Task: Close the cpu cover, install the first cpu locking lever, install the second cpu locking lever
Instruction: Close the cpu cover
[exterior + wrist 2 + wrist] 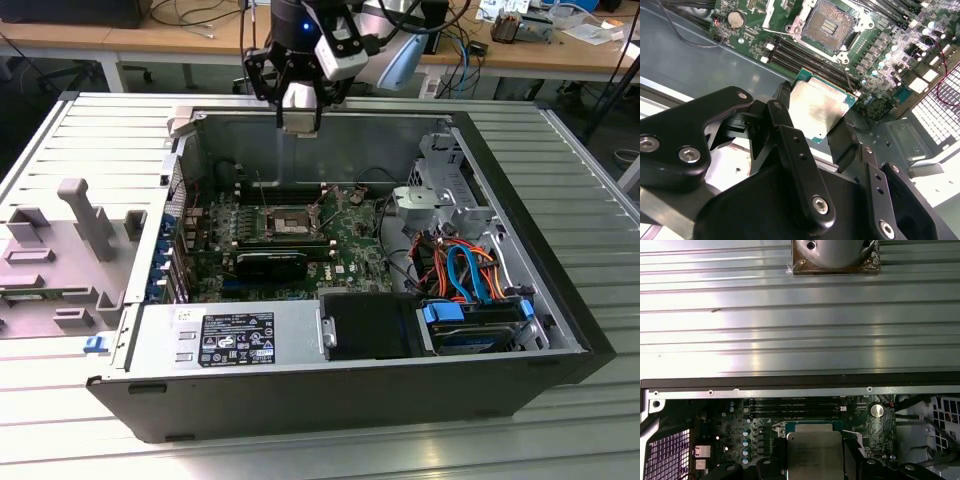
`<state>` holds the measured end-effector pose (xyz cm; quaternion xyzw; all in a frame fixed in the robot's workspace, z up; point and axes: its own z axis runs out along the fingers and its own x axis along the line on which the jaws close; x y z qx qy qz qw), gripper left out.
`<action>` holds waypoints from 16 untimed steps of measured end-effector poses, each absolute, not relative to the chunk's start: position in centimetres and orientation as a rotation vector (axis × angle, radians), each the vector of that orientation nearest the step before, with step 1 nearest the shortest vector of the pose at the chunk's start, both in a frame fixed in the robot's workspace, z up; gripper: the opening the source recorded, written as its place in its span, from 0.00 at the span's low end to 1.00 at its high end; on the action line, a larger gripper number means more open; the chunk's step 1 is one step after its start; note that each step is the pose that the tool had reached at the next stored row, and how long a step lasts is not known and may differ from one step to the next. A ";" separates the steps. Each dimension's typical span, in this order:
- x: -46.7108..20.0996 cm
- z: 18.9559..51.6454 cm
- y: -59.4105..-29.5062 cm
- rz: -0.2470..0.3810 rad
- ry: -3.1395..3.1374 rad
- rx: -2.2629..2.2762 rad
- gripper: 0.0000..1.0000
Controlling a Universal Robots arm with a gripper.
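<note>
My gripper (300,120) hangs above the back wall of the open computer case (560,330). It is shut on a square silvery processor chip (820,107), held by the edges between the two black fingers (782,107); the chip (815,455) also appears in the first wrist view. Below it on the green motherboard (350,250) the socket (832,22) lies bare, its dark contact field exposed. The cpu cover (290,222) is the silvery frame at the socket; whether it lies flat or stands open I cannot tell. A thin wire locking lever (849,75) rises free beside the socket.
Memory slots (805,57) run beside the socket. A grey power supply box (230,335), a black block (365,325) and drives with orange and blue cables (465,275) fill the case's near side. Ribbed metal table (800,330) surrounds the case; grey fixtures (70,230) stand at the exterior view's left.
</note>
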<state>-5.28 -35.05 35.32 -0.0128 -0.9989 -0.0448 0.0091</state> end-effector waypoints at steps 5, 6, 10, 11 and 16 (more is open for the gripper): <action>-5.4 35.2 -35.0 -0.140 -3.120 -0.040 0.55; -5.4 35.1 -35.0 -0.140 -3.120 -0.040 0.55; -5.5 35.0 -35.0 -0.140 -3.120 -0.040 0.55; -5.5 35.0 -35.0 -0.140 -3.120 -0.040 0.55; -5.7 34.7 -35.0 -0.140 -3.120 -0.040 0.55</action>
